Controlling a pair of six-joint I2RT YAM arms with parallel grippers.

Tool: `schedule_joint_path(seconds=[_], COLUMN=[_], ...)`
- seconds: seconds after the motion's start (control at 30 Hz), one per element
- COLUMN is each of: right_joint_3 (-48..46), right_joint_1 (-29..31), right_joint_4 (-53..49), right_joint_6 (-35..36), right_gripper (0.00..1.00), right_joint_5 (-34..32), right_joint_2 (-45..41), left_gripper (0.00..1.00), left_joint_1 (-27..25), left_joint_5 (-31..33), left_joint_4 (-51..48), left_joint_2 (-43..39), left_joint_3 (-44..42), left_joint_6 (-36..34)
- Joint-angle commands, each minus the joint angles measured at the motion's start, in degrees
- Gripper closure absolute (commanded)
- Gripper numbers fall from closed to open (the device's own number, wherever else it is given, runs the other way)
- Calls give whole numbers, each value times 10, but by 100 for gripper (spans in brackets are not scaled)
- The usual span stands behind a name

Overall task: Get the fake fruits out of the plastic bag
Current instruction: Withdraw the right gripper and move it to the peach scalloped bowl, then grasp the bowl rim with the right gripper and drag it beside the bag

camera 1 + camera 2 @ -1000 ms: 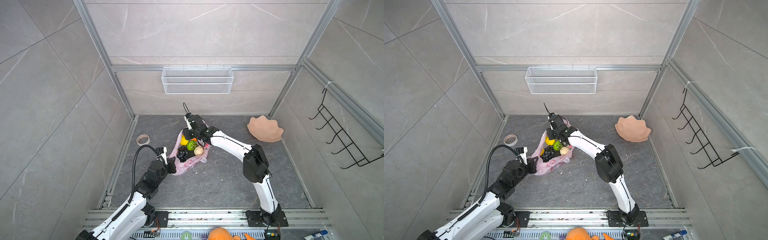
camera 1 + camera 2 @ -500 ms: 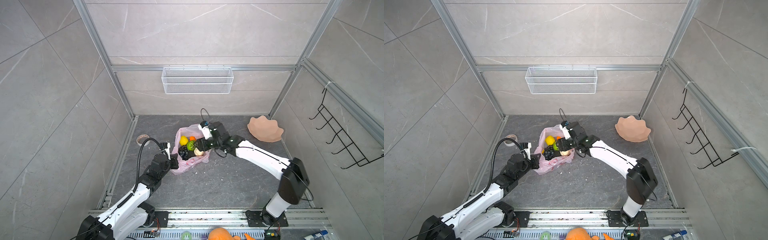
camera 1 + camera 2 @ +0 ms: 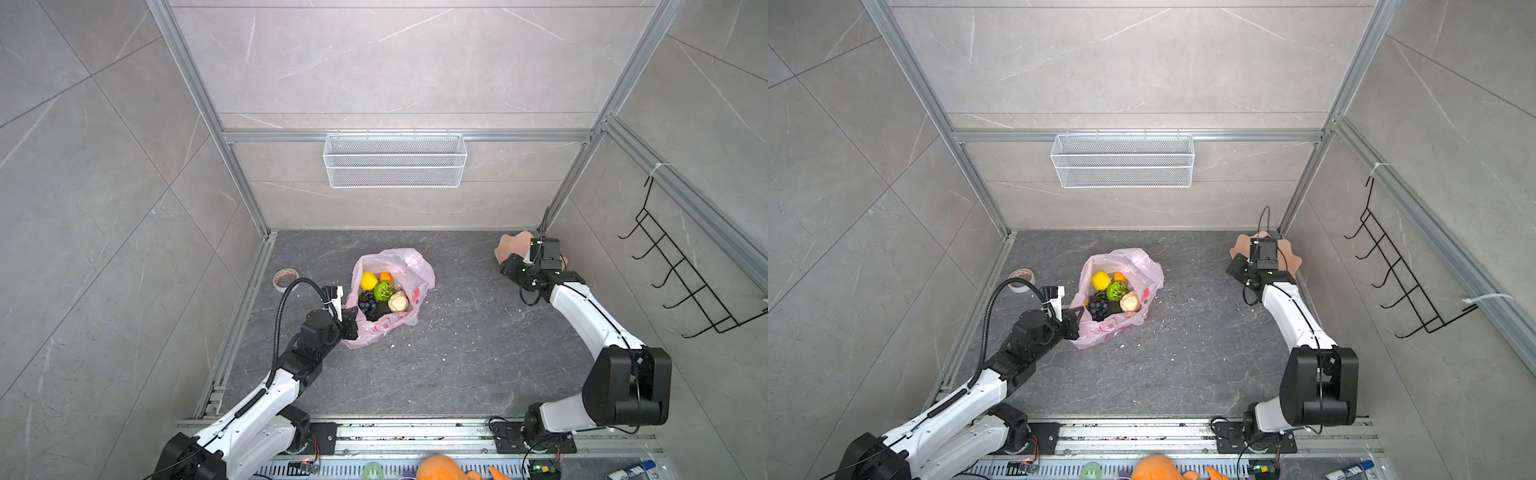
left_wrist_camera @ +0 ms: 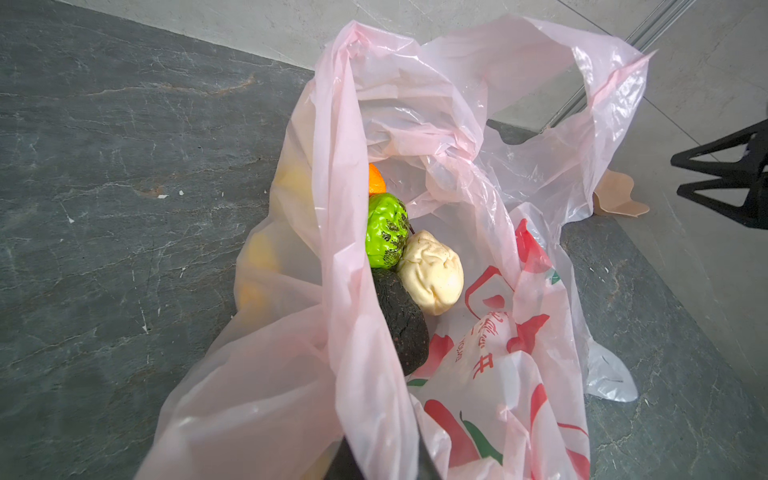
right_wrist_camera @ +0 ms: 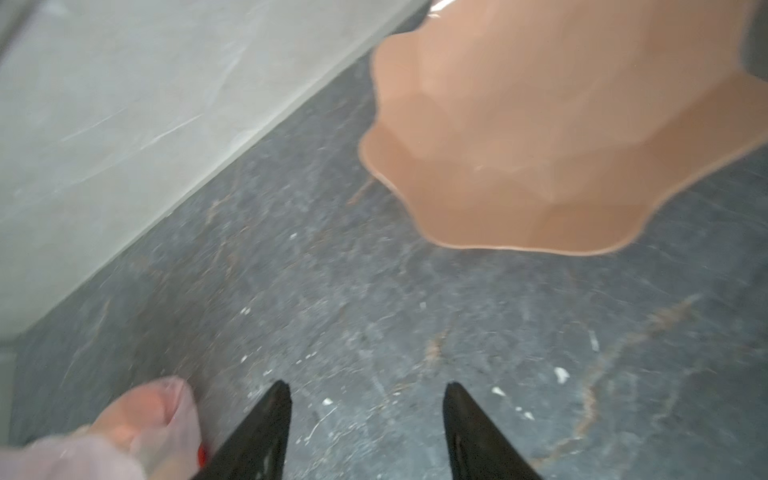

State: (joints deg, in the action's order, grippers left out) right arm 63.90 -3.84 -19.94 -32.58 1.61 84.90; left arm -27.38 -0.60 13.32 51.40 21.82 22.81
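Right tool (image 5: pixel 365 388) swung beside plate (image 5: pixel 561 124), open, empty.

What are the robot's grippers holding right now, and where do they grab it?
The left gripper pinches the bag by the edge nearest that arm. The right gripper is open, holding nothing.

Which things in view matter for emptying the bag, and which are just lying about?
Job: plastic bag; fake fruits inside it.
Lying about: tape roll; peach plate; wire basket; orange plush toy.
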Motion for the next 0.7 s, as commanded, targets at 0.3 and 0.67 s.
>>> schedule_joint_path(seconds=[0.3, 0.67], right_joint_3=[10, 63], right_joint_1=[-103, -117], right_joint_4=[40, 74], right_joint_6=[-146, -200], right_gripper=[38, 44], right_joint_5=[-55, -50], right_joint_2=[114, 210], left_gripper=[100, 100], left_joint_1=[-1, -1], left_joint_5=[-28, -41], left_joint_4=[46, 48], left_joint_2=[-12, -7], left_joint_3=[-2, 1], left_joint_6=[-1, 0])
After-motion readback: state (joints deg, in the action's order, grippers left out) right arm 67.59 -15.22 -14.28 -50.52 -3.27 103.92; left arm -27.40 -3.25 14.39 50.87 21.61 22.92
